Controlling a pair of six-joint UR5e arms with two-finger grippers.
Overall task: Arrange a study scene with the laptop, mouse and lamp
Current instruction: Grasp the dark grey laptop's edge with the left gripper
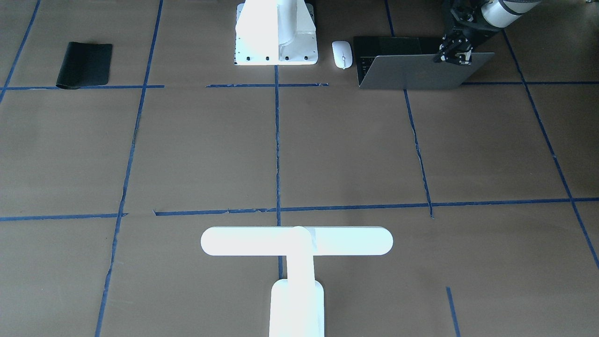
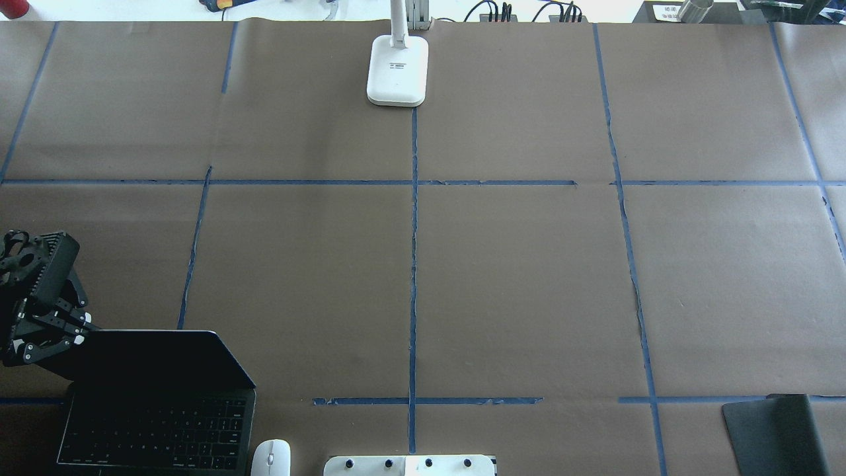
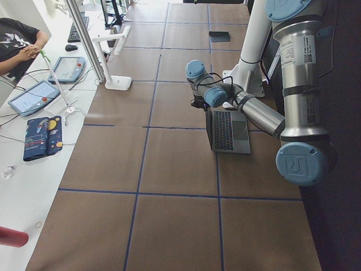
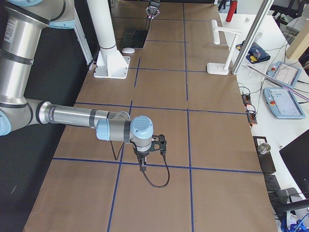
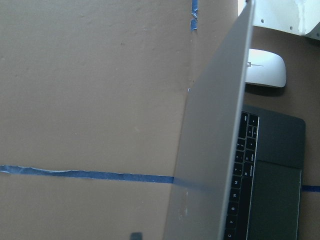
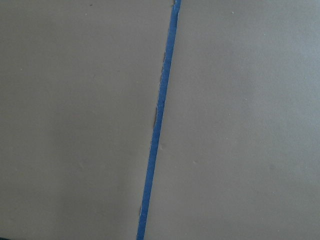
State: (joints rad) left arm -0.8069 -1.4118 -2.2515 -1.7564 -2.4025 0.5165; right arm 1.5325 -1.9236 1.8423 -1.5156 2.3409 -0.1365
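The laptop [image 1: 412, 70] stands open at the near left corner of the table, its lid upright, black keys [image 2: 152, 430] showing. My left gripper [image 1: 455, 55] is at the lid's top edge near its outer corner; I cannot tell whether it grips the lid. The left wrist view shows the lid's grey back [image 5: 210, 150]. The white mouse [image 1: 342, 54] lies right beside the laptop, also in the overhead view [image 2: 271, 457]. The white lamp [image 1: 297, 241] stands at the far edge in the middle. My right gripper [image 4: 143, 163] hovers over bare table; whether it is open or closed is unclear.
A white bracket block with bolt holes [image 1: 276, 32] holds the robot's column, next to the mouse. A black flexible mat [image 1: 85, 64] lies at the near right corner. Blue tape lines [image 2: 413, 264] divide the brown table cover.
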